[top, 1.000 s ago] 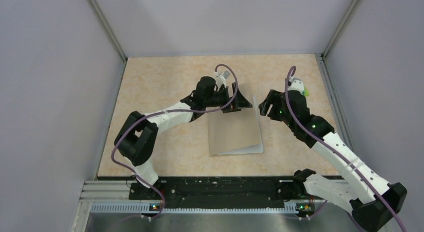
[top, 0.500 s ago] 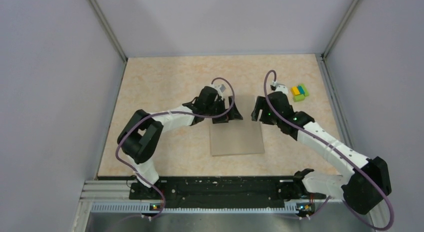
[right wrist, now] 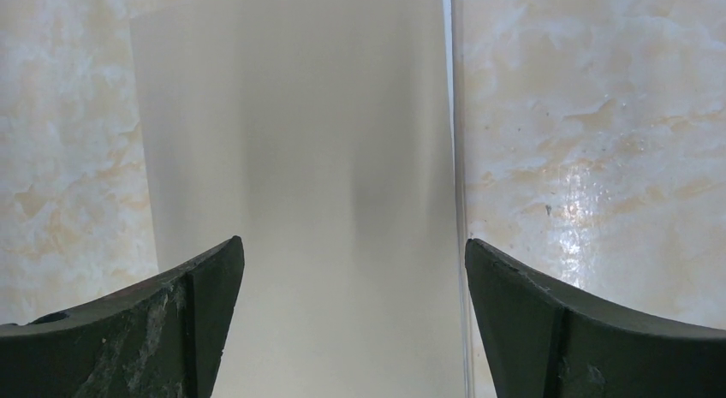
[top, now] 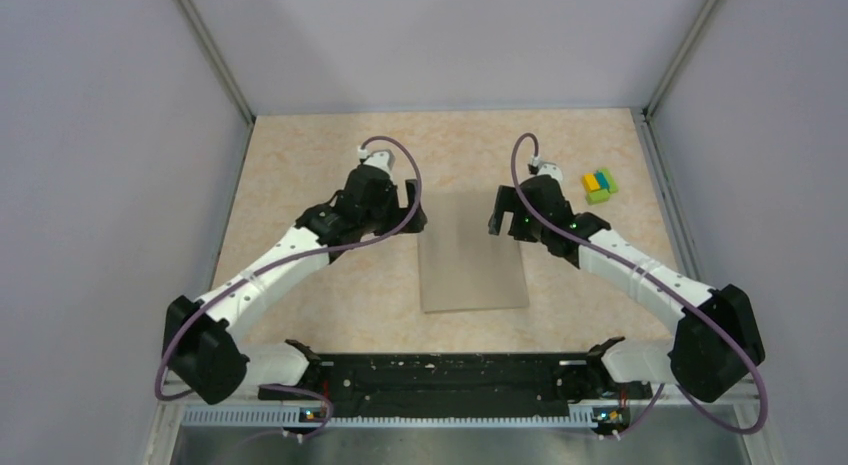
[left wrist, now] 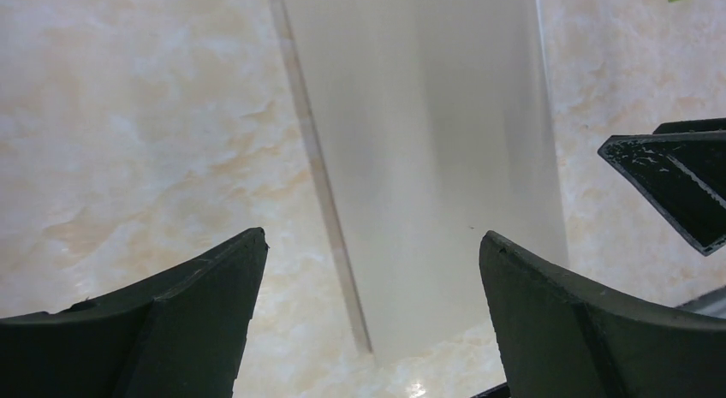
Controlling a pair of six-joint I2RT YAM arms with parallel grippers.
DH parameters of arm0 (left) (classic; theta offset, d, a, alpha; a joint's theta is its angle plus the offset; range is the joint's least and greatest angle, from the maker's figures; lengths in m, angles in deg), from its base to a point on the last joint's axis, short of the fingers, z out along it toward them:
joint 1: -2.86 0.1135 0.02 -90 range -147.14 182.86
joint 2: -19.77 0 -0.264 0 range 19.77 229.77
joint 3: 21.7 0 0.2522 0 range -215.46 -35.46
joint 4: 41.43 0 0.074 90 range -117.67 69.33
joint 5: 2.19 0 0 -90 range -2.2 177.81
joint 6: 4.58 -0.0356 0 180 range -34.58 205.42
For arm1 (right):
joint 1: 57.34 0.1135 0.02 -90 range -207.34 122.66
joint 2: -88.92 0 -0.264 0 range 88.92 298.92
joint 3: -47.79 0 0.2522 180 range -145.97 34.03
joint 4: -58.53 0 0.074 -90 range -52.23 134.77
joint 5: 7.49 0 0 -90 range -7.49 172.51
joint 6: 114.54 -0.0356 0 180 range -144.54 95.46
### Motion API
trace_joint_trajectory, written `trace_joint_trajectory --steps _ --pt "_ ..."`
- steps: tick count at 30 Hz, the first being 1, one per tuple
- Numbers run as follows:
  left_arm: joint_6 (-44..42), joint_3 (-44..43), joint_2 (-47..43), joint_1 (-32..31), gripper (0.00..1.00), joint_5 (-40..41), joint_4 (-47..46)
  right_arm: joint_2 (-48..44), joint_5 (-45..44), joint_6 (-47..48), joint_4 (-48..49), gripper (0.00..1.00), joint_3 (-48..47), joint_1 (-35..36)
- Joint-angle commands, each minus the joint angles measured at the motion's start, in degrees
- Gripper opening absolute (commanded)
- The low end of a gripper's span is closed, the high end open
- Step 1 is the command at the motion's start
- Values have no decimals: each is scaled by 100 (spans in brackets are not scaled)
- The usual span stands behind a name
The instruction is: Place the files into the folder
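The tan folder (top: 473, 255) lies closed and flat in the middle of the table. It also shows in the left wrist view (left wrist: 428, 141) and in the right wrist view (right wrist: 300, 175). The files are hidden; only a thin white edge shows along the folder's side (right wrist: 451, 158). My left gripper (top: 413, 213) is open and empty just left of the folder's far corner. My right gripper (top: 497, 213) is open and empty at the folder's far right corner. In the left wrist view the fingers (left wrist: 188, 312) straddle the folder's edge; in the right wrist view the fingers (right wrist: 180, 321) straddle its right edge.
A small yellow-blue-green block cluster (top: 599, 184) sits at the far right of the table, near the right wall. Grey walls enclose the table on three sides. The arm bases stand on a black rail (top: 440, 377) along the near edge.
The folder's cover, held up a second ago, now lies closed and flat. My left gripper has drawn back to the left off the folder. My right gripper has moved left to the folder's corner.
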Motion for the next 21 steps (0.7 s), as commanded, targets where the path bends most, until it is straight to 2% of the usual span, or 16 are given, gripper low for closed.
trace_joint_trajectory --steps 1,9,21 --pt "-355 -121 -565 138 99 767 671 130 21 27 306 99 -412 -39" --pt "46 -217 -838 185 99 1549 870 121 40 159 434 99 -524 -36" --pt "43 -365 -638 176 99 1702 1002 217 43 307 504 99 -654 -39"
